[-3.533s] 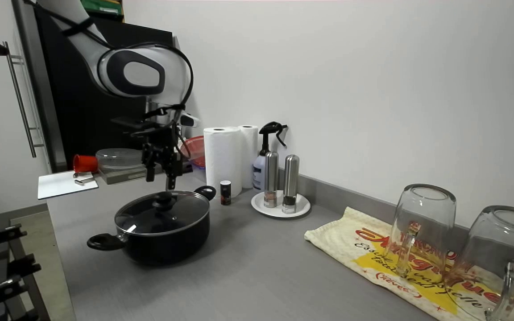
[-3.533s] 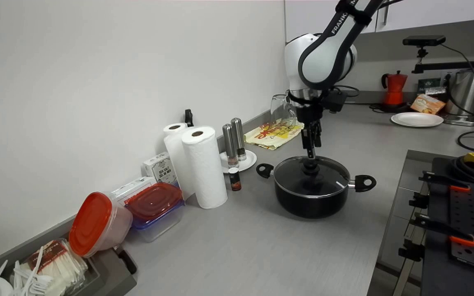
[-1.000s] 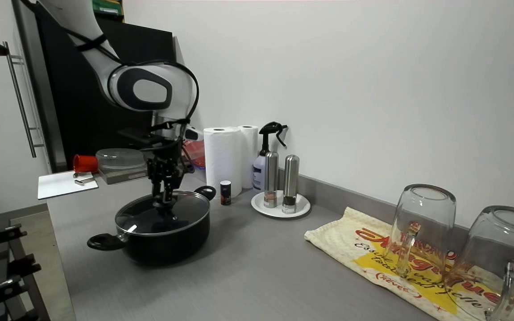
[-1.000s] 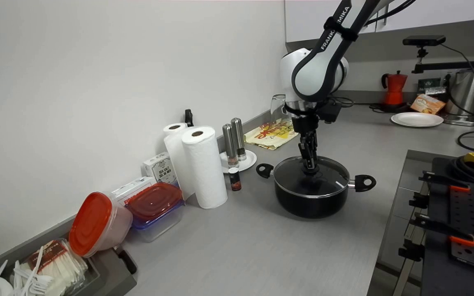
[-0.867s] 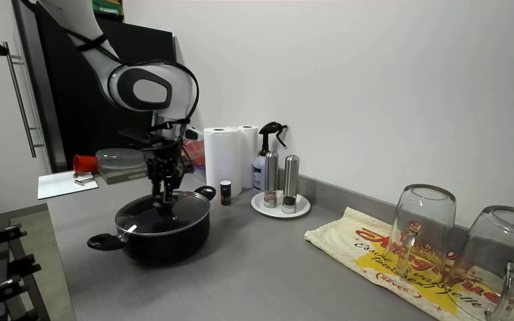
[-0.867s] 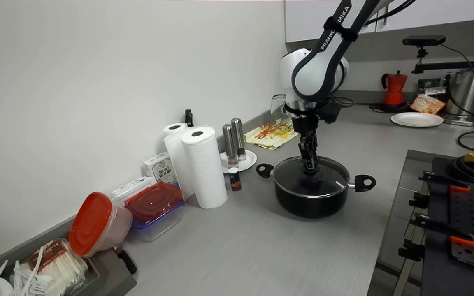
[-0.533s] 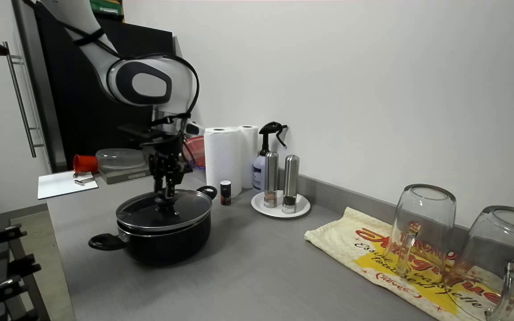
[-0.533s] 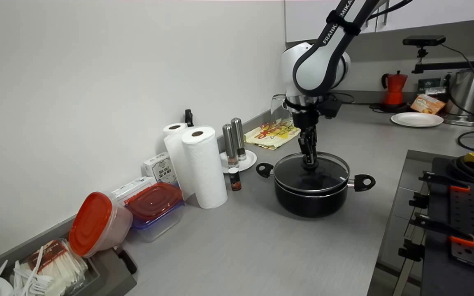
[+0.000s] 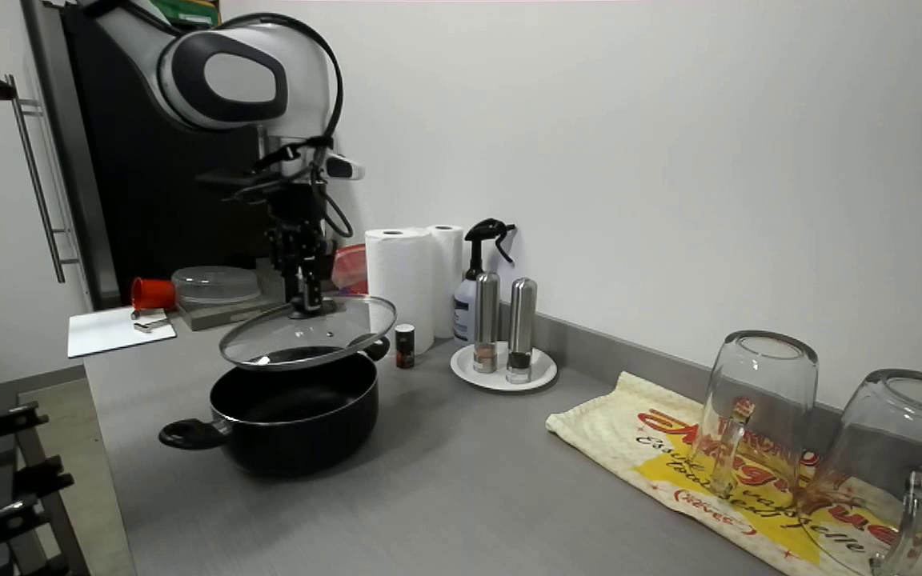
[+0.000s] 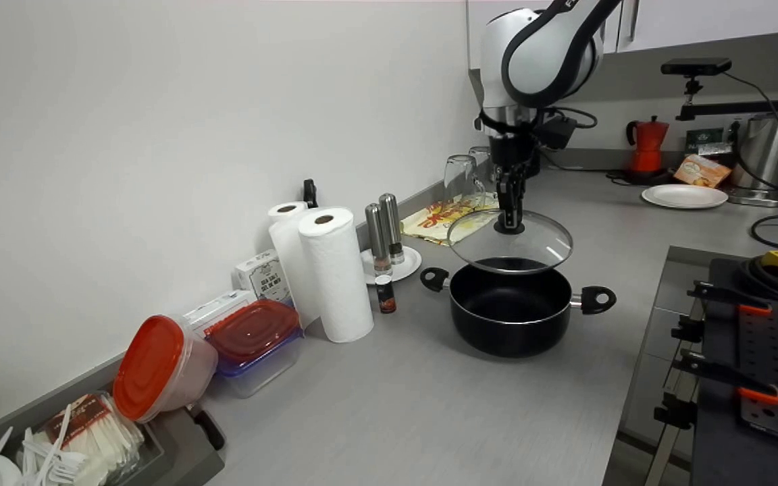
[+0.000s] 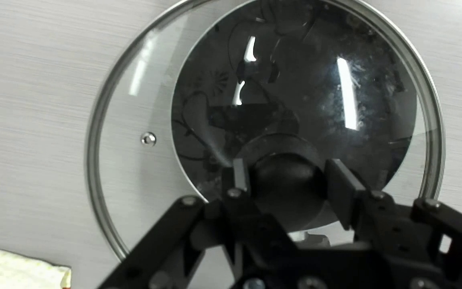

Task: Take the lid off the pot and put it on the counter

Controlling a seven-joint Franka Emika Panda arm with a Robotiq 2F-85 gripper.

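Observation:
My gripper [image 11: 288,182] is shut on the lid's dark centre knob [image 11: 287,172], with one finger on each side. The glass lid [image 9: 349,324] hangs above the pot [image 9: 301,440] with a gap between them, and in an exterior view it looks slightly tilted. Below it the black pot [image 10: 510,334] stands uncovered on the grey counter [image 10: 416,405], its dark inside showing. Through the see-through lid [image 11: 134,168] the wrist view shows the pot's opening, off to one side, and bare counter [image 11: 34,120]. Fingers hide part of the knob in both exterior views.
Near the pot stand a small spice jar [image 9: 404,346], paper towel rolls [image 9: 401,280] and a white plate [image 9: 537,376] bearing two metal mills. A patterned cloth [image 9: 629,416] lies along the wall under glass mugs [image 9: 757,384]. Plastic containers [image 10: 254,331] sit by the wall.
The gripper came down onto the knob, then rose. The lid has gone from resting on the pot to hanging clear above it. The pot has barely moved.

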